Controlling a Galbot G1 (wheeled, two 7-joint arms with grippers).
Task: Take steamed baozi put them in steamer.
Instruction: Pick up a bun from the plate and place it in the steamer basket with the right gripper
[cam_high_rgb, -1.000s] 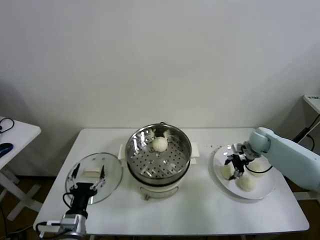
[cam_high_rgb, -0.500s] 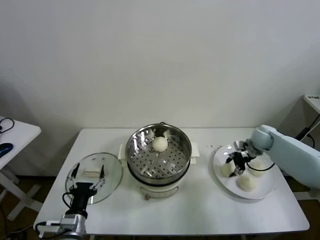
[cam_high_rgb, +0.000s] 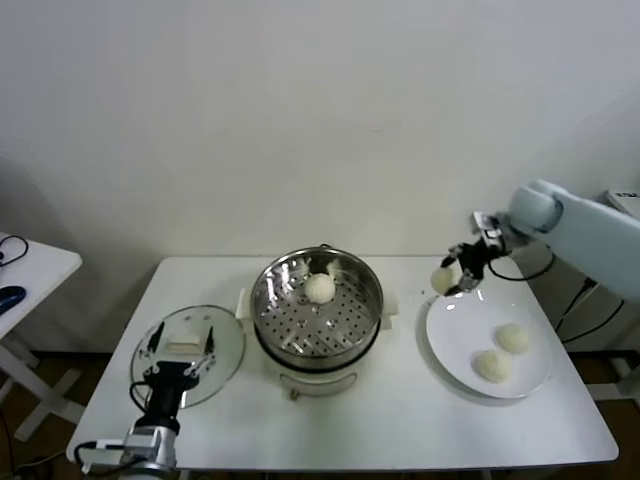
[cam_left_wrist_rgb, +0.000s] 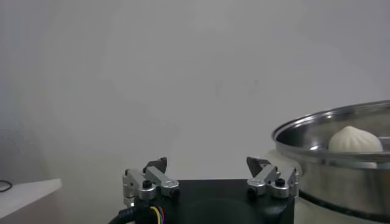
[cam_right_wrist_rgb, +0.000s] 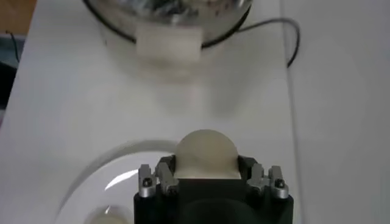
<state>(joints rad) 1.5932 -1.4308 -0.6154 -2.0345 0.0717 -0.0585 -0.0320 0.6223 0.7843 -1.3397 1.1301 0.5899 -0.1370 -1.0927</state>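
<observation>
The left gripper (cam_high_rgb: 181, 352) hangs parked over the glass lid (cam_high_rgb: 187, 355) at the table's left, fingers spread apart. One baozi (cam_high_rgb: 319, 288) sits in the steamer (cam_high_rgb: 317, 310) at centre. The right gripper (cam_high_rgb: 455, 273), clamped on a bun (cam_high_rgb: 443, 280), is raised above the plate's (cam_high_rgb: 487, 343) far edge; two buns (cam_high_rgb: 503, 351) lie on it.

Shiny round steel steamer (cam_high_rgb: 317, 312) at table centre, one domed off-white baozi (cam_high_rgb: 319, 288) on its perforated tray. Two baozi (cam_high_rgb: 502, 351) on a plate, apart. Fourth baozi (cam_high_rgb: 443, 280) aloft, seemingly smooth, clamped.
</observation>
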